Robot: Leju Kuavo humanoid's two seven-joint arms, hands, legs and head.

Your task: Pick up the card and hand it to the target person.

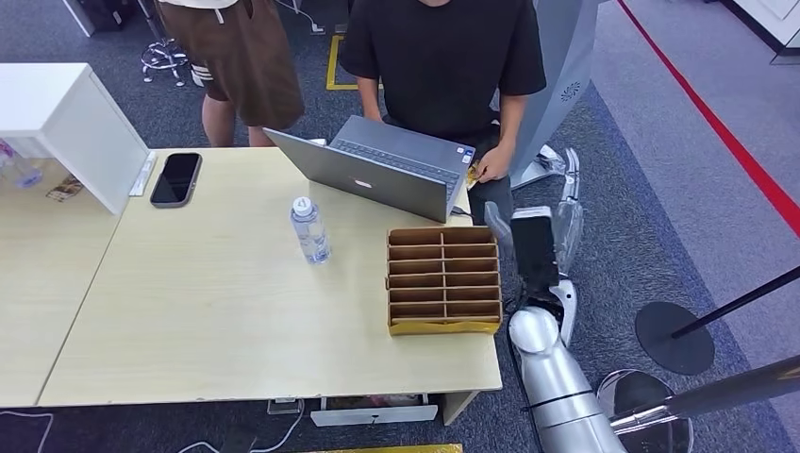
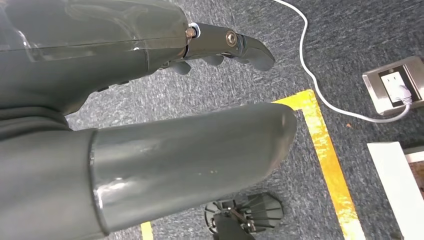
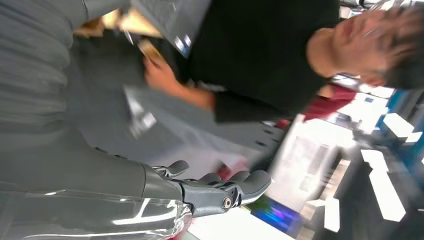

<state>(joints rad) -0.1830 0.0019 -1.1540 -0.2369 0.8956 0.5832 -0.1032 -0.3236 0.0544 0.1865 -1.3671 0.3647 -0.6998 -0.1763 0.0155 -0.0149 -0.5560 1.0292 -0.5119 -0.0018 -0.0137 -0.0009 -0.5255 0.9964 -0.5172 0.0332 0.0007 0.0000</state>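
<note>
Right hand (image 3: 220, 192): fingers (image 3: 252, 182) loosely extended, apart, nothing in them; released. In the head view the right hand (image 1: 569, 184) reaches out past the table's 3 o'clock edge, toward the person in black (image 1: 443, 57).

Card (image 1: 475, 174): a small tan card, held in that person's hand (image 1: 491, 166) just beyond the laptop's right corner, at about 1 o'clock from the cardboard organizer (image 1: 443, 279). The right wrist view gives the same card (image 3: 149, 48) pinched above the person's hand (image 3: 161, 75), well apart from the robot's fingers; picture blurred there.

Left hand (image 2: 150, 115): thumb (image 2: 200, 155) thick and straight, darker fingers (image 2: 235, 47) slightly curled over dark carpet, holding nothing; released. Its wrist view takes in floor detail that the head view also shows: a white cable (image 2: 310, 70) running to a floor socket (image 2: 395, 90), and yellow tape (image 2: 330, 160).

Table (image 1: 217, 321), head view: open grey laptop (image 1: 377, 170) at 12 o'clock, water bottle (image 1: 309, 230) upright near centre, black phone (image 1: 175, 178) at 10 o'clock beside a white box (image 1: 66, 123). A second person in brown shorts (image 1: 241, 57) stands at 11 o'clock beyond the table.
</note>
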